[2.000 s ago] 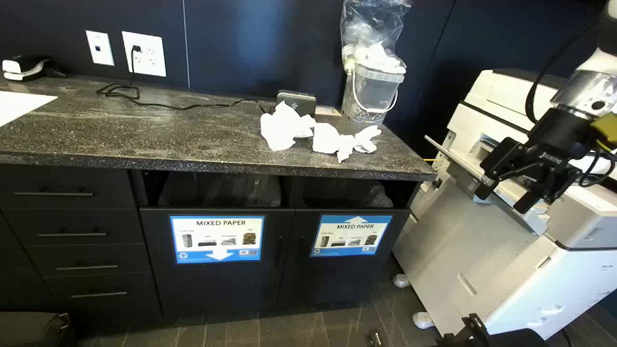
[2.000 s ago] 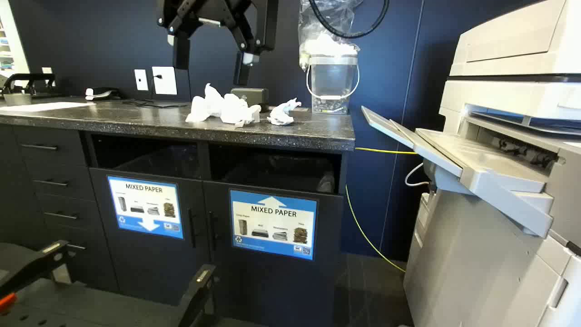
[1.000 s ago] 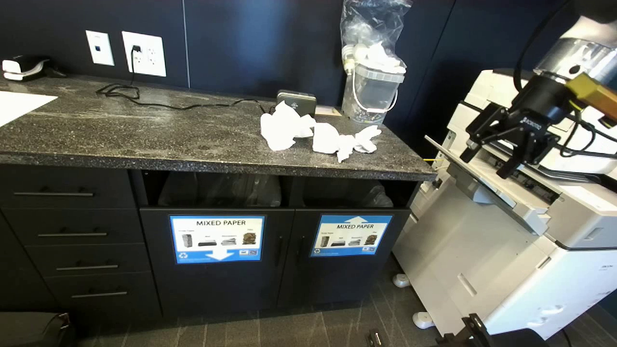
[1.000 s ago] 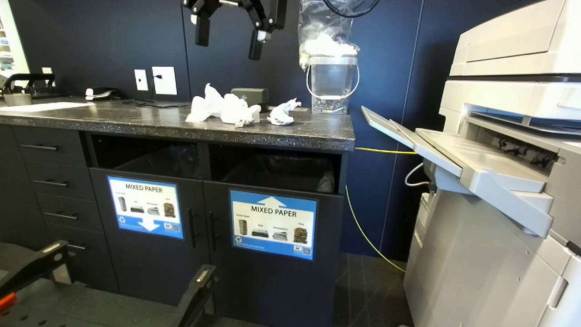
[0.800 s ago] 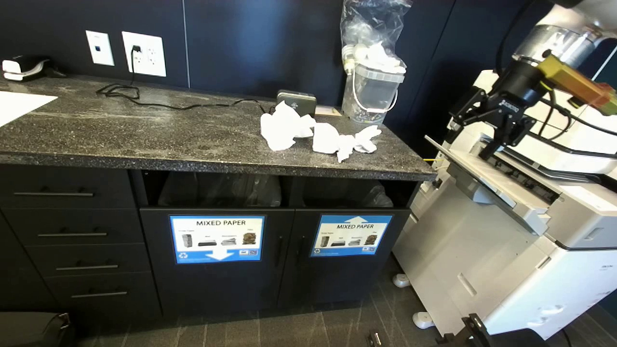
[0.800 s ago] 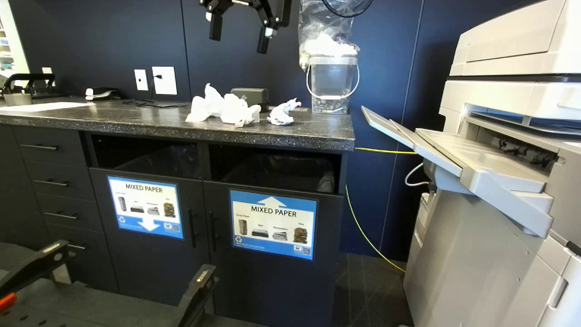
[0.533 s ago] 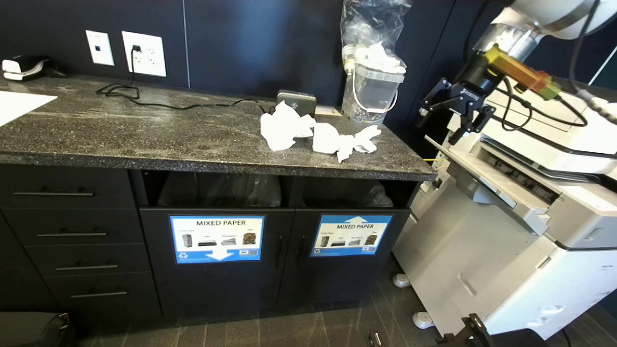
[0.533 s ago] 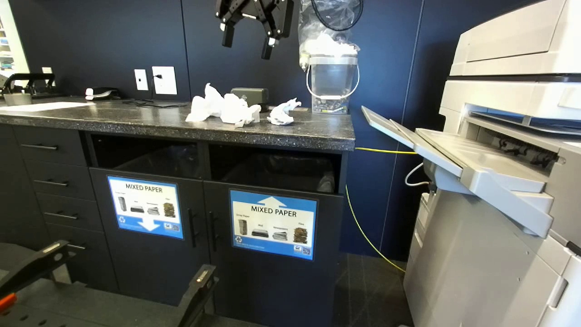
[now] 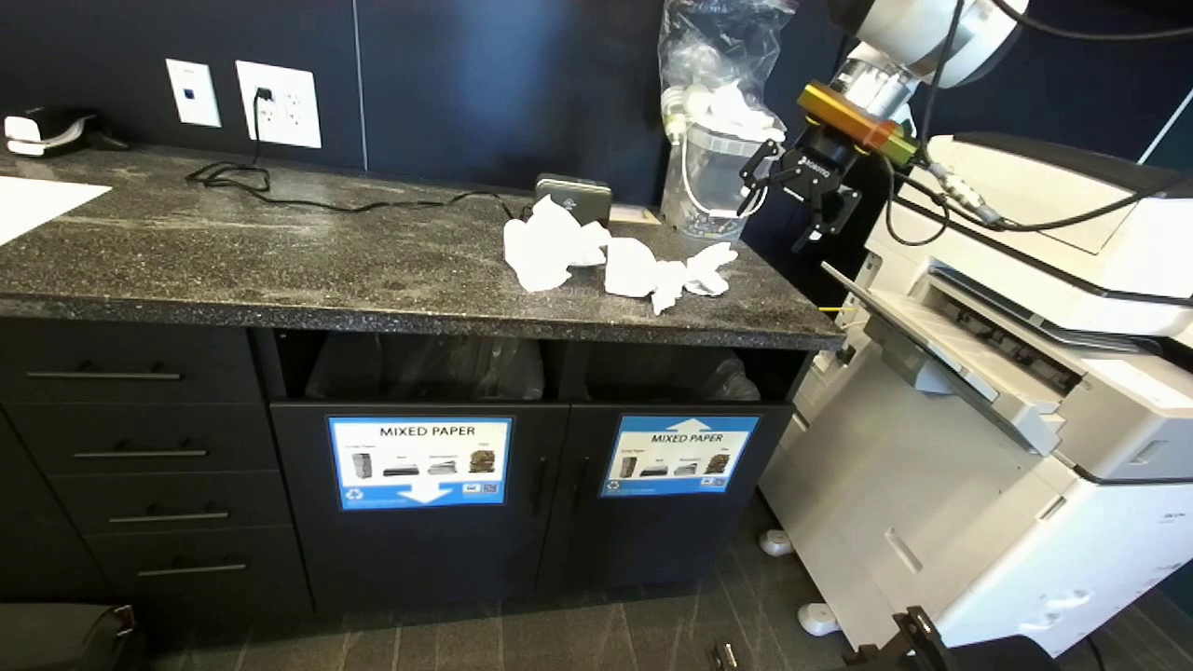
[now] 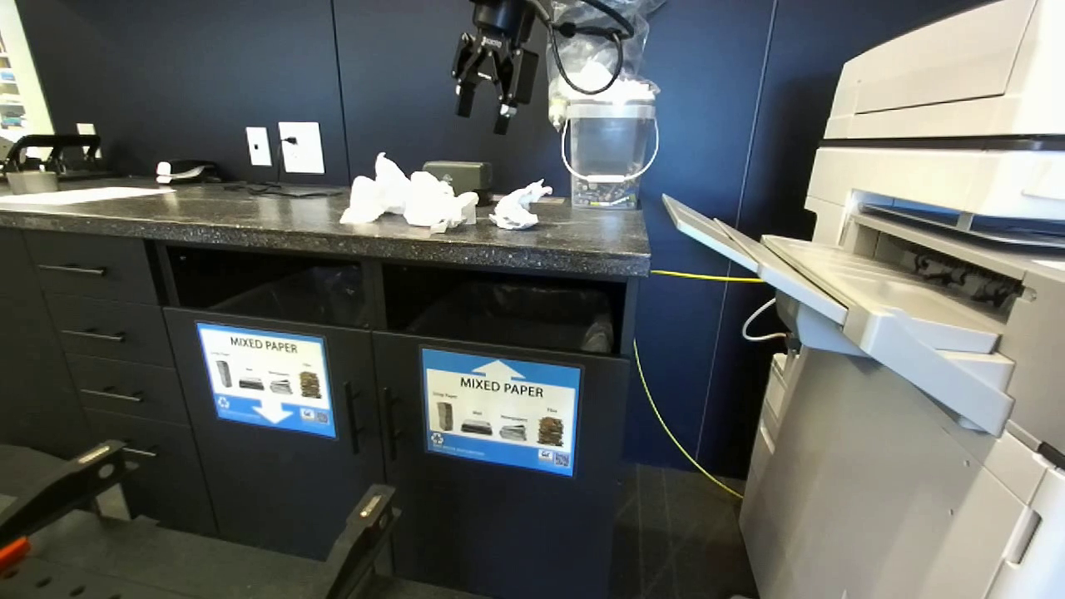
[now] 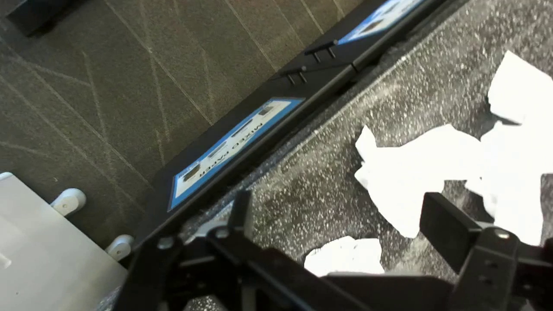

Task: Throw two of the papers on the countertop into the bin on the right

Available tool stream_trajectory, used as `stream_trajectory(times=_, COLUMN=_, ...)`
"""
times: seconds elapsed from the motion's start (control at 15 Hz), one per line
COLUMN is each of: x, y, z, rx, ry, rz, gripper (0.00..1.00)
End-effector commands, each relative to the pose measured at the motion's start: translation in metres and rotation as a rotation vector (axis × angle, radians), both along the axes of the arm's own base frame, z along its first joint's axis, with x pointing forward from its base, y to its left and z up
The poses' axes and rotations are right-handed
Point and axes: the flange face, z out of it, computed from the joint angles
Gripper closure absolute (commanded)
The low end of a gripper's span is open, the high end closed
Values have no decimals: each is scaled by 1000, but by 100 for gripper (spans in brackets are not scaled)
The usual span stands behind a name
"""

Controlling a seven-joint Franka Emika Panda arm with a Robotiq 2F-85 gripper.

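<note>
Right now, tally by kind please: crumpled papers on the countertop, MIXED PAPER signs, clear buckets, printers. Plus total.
Crumpled papers: 3, as far as they separate (some overlap in view)
MIXED PAPER signs: 2
Clear bucket: 1
Printer: 1
Total: 7

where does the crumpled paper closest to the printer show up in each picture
In an exterior view: paper wad a little right of centre, just below the bucket.
In an exterior view: paper wad above centre, left of the bucket.
Wrist view: paper wad low, right of centre.
Shared landmark: the MIXED PAPER sign nearest the printer.
</note>
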Motion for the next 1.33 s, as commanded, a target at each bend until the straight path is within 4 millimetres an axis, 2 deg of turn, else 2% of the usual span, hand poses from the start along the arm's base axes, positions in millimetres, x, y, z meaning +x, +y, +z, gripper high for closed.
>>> stream_trajectory(times=0.0, x=61, y=-4, z=0, rx=-28, ry=-11, rz=-197, gripper=0)
stream_trajectory(times=0.2, x=95, y=-7, z=-10, rx=-80, ry=-1, rz=-351, gripper=0)
stream_trajectory(times=0.53, x=132, y=1, z=-36, rx=-161, ry=27, rz=-424, gripper=0)
stream_trajectory(times=0.87, x=151, y=7, z=-61, rx=-180, ry=60, rz=-413, gripper=0)
stream_trajectory(times=1.27, x=160, y=5, z=-82, rx=-164, ry=91, rz=-389, gripper=0)
